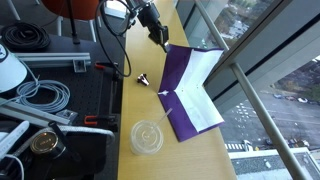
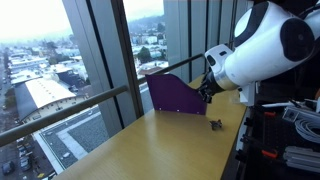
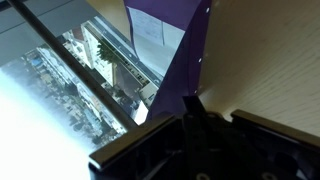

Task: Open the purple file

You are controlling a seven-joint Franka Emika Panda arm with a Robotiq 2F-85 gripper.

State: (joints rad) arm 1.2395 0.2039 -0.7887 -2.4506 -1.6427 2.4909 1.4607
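The purple file [image 1: 190,108] lies on the wooden table by the window, partly open. Its top cover [image 1: 177,66] stands lifted and shows the white inside [image 1: 203,68]. My gripper [image 1: 163,43] is at the far corner of that lifted cover and appears shut on its edge. In the exterior view from along the table, the file [image 2: 172,95] stands up like a tent with my gripper [image 2: 207,90] at its right end. In the wrist view the purple cover [image 3: 180,55] runs down to my fingertip [image 3: 192,104]; the grip itself is dark.
A clear plastic cup with a lid [image 1: 148,136] and a straw stands on the table in front of the file. A small black binder clip [image 1: 143,80] [image 2: 215,125] lies beside it. A window rail [image 1: 235,70] borders the table. Cables and gear [image 1: 40,95] fill the other side.
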